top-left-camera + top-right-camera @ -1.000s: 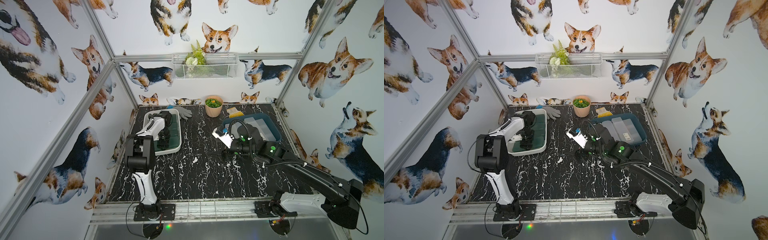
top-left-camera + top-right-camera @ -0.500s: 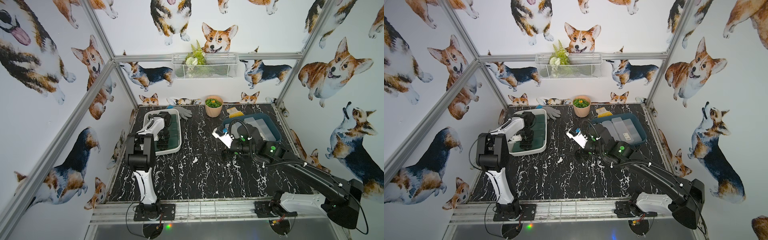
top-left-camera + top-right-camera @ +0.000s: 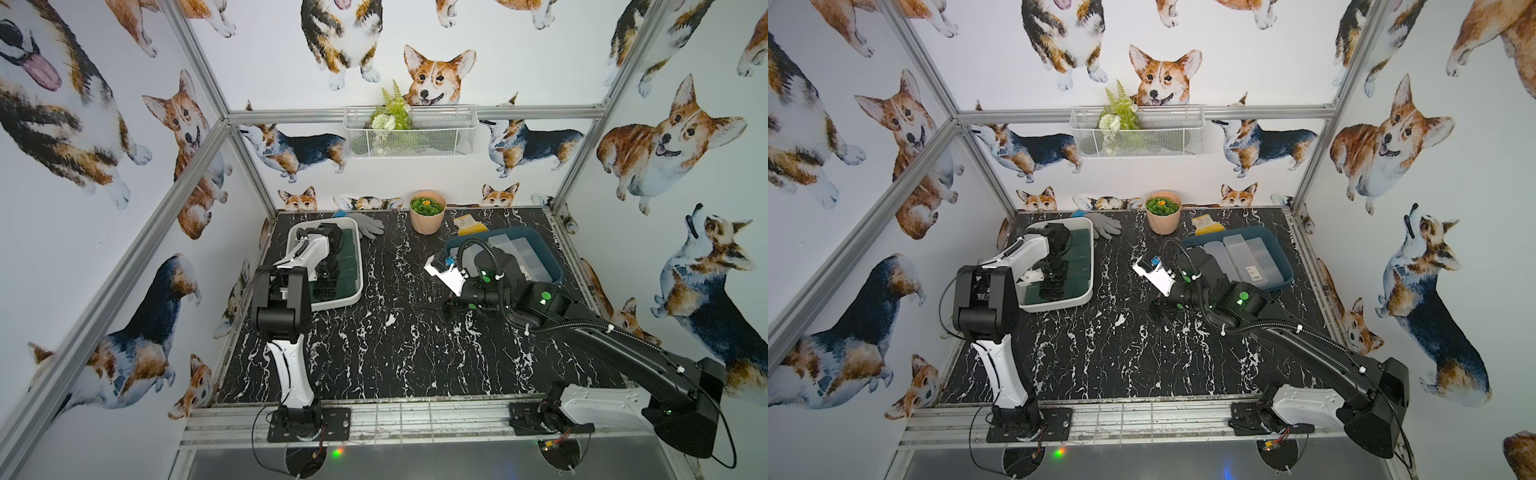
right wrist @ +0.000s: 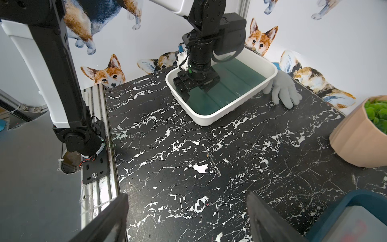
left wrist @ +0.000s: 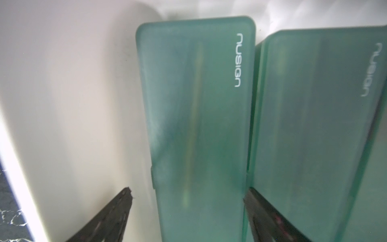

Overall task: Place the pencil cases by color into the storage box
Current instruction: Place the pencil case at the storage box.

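Inside the white storage box (image 3: 332, 305) (image 5: 73, 104), my left gripper (image 5: 188, 189) (image 3: 326, 286) stands open astride a dark green pencil case (image 5: 199, 125) lying flat on the box's floor. One finger is clear of the case and the other sits at its far edge. A second green case (image 5: 314, 136) lies alongside it. The dark teal storage box (image 3: 552, 266) holds frosted clear cases (image 3: 515, 249). Beside that box, my right gripper (image 4: 186, 194) (image 3: 451, 307) hangs open over bare table with nothing between its fingers.
A grey glove (image 3: 368, 226) lies against the white box's far corner. A tan plant pot (image 3: 427, 216) and a yellow sponge (image 3: 469, 224) stand at the back. A wire basket (image 3: 409, 133) hangs on the rear wall.
The left gripper's jaws have spread apart around the green case in the white box. Neither arm has shifted noticeably.
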Robot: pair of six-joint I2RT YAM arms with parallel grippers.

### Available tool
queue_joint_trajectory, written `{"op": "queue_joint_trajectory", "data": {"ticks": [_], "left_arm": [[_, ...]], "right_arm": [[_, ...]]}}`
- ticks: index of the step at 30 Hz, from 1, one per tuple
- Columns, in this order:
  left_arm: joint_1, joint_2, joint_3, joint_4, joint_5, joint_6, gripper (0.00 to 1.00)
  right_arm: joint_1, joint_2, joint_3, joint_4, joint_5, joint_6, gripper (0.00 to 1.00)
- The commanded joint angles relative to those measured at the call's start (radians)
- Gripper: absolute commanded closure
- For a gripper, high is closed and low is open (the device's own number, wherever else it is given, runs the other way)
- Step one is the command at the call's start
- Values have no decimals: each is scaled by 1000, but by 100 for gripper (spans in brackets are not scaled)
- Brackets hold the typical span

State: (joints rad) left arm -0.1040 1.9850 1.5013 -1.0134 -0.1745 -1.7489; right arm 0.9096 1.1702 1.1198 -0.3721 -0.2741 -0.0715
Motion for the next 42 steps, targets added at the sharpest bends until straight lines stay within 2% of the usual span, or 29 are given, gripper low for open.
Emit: {"op": "queue_joint_trajectory", "data": {"ticks": [1,6,12,20,23,27,33,37,42], "left_arm": [[0,-16,10,-9,-7,-2,10],[0,-39,48,9,1,60,8],[1,-115,95,89,-11,269,4],[5,-279,67,369,18,741,0],[6,-319,54,443,21,921,0],[10,-402,32,538,88,1152,0],[15,-475,-18,612,170,1420,0],[29,-543,-88,658,169,1516,0],[36,-663,-262,784,141,1606,0]], "right_arm": [[0,-1,7,-2,4,-7,11],[-16,-4,3,8,-7,10,11],[-72,-3,-1,44,-59,67,11],[-99,47,40,35,-64,104,10],[-103,95,89,-17,-30,109,10],[-121,163,162,-102,33,103,9],[-199,264,264,-195,108,113,8],[-277,327,358,-280,152,114,7],[-413,334,415,-329,149,109,7]]}}
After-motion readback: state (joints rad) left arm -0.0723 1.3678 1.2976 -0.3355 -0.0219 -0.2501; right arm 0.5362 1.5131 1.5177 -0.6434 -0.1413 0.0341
